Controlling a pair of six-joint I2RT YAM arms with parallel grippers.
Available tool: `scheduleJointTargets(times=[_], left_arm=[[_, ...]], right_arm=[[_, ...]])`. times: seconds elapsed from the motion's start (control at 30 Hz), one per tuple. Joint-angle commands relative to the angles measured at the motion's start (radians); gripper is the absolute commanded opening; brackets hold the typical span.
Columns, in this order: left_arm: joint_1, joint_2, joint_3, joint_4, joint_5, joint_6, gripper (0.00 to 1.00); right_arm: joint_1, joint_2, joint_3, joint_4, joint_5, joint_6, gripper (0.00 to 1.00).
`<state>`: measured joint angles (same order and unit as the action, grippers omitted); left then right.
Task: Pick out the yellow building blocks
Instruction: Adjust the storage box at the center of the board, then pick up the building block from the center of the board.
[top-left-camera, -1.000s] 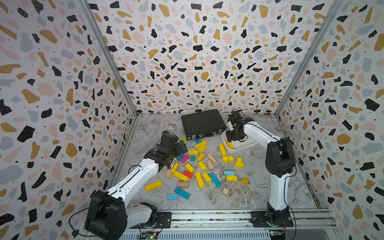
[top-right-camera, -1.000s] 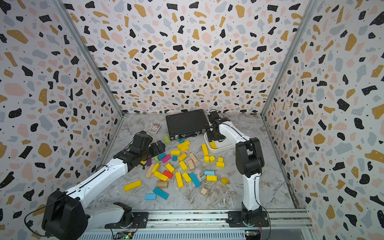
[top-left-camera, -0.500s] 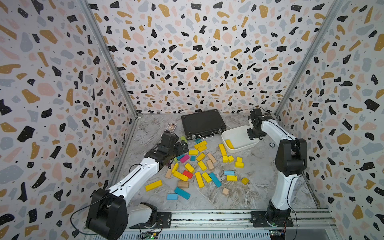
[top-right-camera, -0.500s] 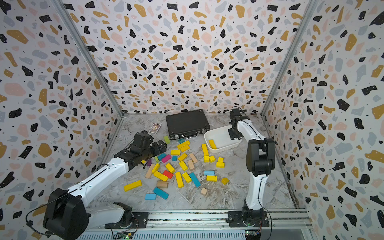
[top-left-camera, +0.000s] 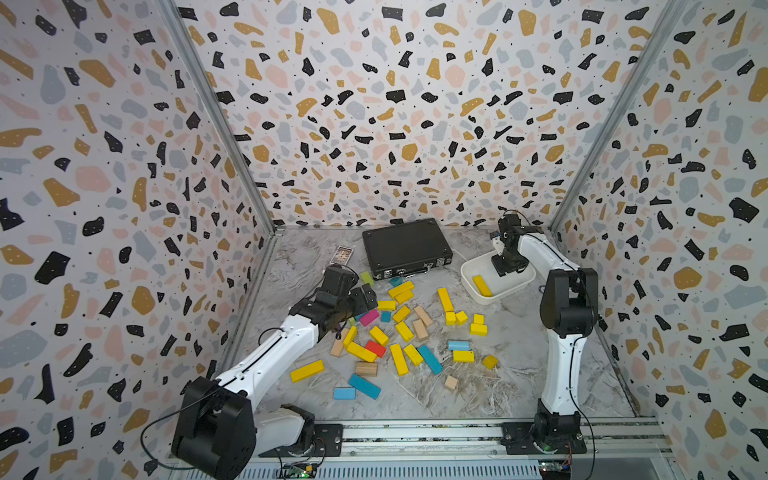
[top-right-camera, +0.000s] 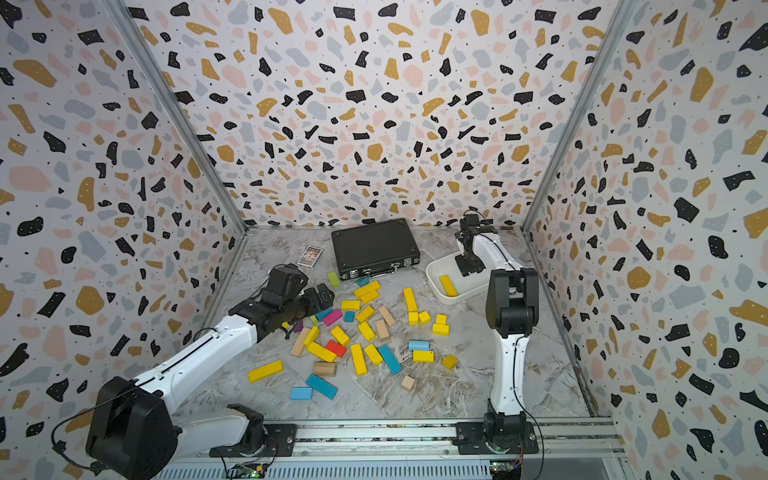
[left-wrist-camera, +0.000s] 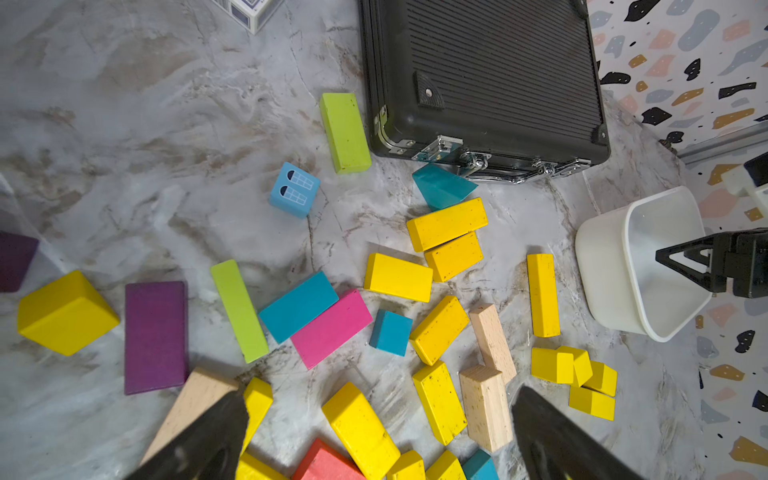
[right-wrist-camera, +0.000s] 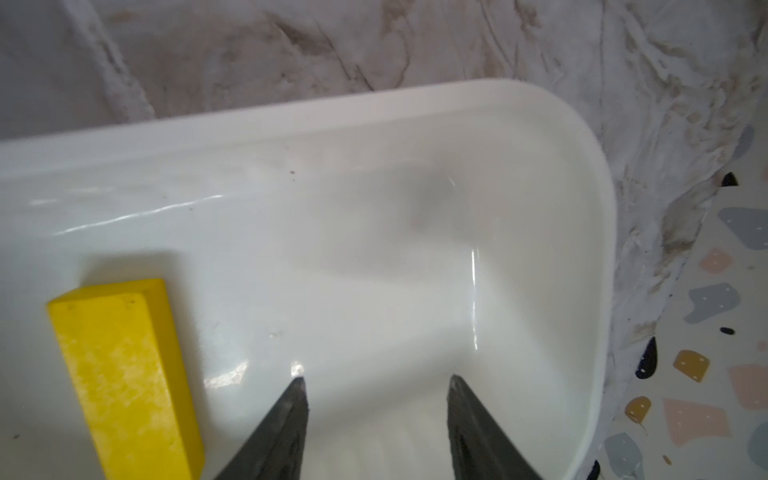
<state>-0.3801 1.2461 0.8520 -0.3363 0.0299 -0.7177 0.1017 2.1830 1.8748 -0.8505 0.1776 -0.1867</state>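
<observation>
Marble tabletop (top-left-camera: 519, 386): yellow building blocks (top-left-camera: 398, 359) flat, long axes in mixed directions

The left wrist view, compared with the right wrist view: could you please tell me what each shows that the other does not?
Only the left wrist view shows the black case and the loose yellow building blocks, mixed with other colours, on the marbled table. Only the right wrist view shows the yellow bar lying inside the white tray. Both show that tray and the table surface.
</observation>
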Motion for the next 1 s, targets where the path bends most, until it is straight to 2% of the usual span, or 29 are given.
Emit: scheduleJointTargets(times=[0.0, 0.13, 0.2, 0.33, 0.53, 0.73, 0.9, 0.97], left_arm=[[0.004, 0.008, 0.042, 0.011, 0.004, 0.016, 1.0], [0.004, 0.019, 0.042, 0.024, 0.014, 0.013, 1.0], [0.004, 0.021, 0.041, 0.032, 0.019, 0.011, 1.0], [0.004, 0.02, 0.035, 0.039, 0.028, 0.011, 1.0], [0.004, 0.001, 0.02, 0.038, 0.033, 0.01, 1.0], [0.004, -0.037, 0.005, 0.031, 0.027, 0.012, 0.99], [0.004, -0.073, -0.011, 0.028, 0.013, 0.014, 0.99], [0.004, -0.091, -0.018, 0.024, 0.007, 0.015, 0.99]], right_arm=[[0.004, -0.132, -0.003, -0.064, -0.142, 0.081, 0.55], [0.03, -0.232, -0.082, -0.053, -0.264, 0.149, 0.55], [0.067, -0.28, -0.149, -0.03, -0.288, 0.166, 0.56], [0.14, -0.305, -0.245, -0.001, -0.27, 0.174, 0.56], [0.212, -0.249, -0.236, -0.016, -0.17, 0.166, 0.54], [0.233, -0.189, -0.227, -0.019, -0.145, 0.201, 0.41], [0.257, -0.189, -0.239, 0.004, -0.157, 0.297, 0.22], [0.271, -0.185, -0.238, 0.013, -0.161, 0.338, 0.18]])
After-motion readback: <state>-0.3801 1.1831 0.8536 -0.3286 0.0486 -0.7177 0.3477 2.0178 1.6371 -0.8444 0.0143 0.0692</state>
